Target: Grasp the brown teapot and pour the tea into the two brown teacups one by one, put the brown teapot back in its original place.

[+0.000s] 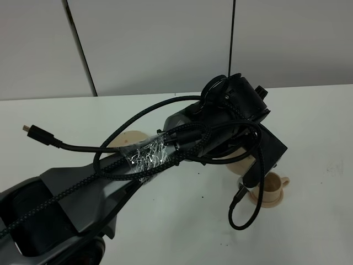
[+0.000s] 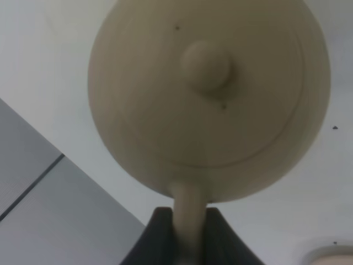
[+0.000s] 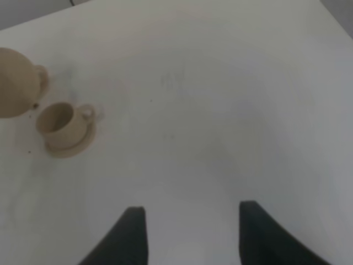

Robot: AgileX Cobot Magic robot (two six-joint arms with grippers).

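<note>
The brown teapot (image 2: 209, 99) fills the left wrist view from above, knob lid up. My left gripper (image 2: 190, 234) is shut on its loop handle. In the high view the left arm reaches across the middle and hides most of the teapot (image 1: 238, 158). One brown teacup (image 1: 271, 186) stands on its small saucer (image 1: 266, 201) just right of the teapot; it also shows in the right wrist view (image 3: 57, 122), next to the teapot (image 3: 15, 81). The second teacup is hidden. My right gripper (image 3: 193, 234) is open and empty over bare table.
A beige round piece (image 1: 130, 140), partly hidden behind the left arm, lies left of the middle; I cannot tell what it is. Black cables (image 1: 110, 149) loop off the arm. A white wall (image 1: 165, 44) bounds the table at the back.
</note>
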